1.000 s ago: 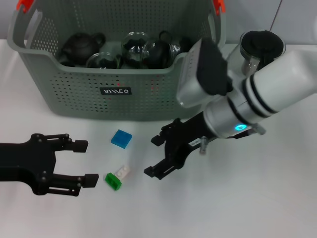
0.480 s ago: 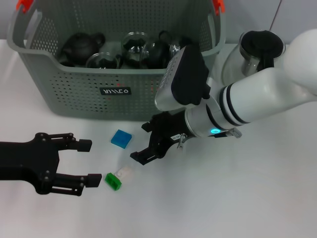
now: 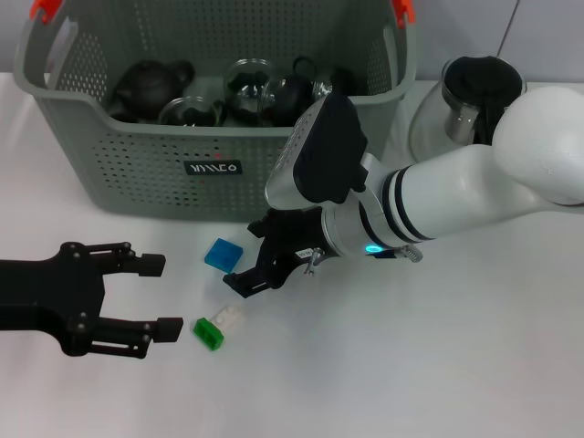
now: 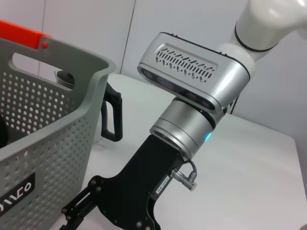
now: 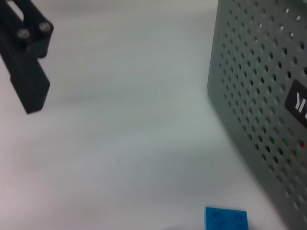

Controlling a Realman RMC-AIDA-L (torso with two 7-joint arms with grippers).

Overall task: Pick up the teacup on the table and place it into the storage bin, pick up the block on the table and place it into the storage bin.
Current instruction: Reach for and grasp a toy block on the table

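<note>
The storage bin (image 3: 219,137) stands at the far left of the white desk (image 3: 438,365); inside it lie a black teapot (image 3: 151,84) at the left and several glass and dark tea vessels (image 3: 265,91) packed toward the right. A glass carafe (image 3: 465,100) with a black handle stands on the desk just right of the bin. In front of the bin, a blue block (image 3: 223,254) lies flat on the desk, with a green block (image 3: 209,333) and a small white piece (image 3: 228,317) a short gap nearer the robot. The right tool (image 3: 254,260) hangs open, empty, right beside the blue block. The left tool (image 3: 151,297) rests at the near left, its fingers spread wide, holding nothing, close to the green block.
</note>
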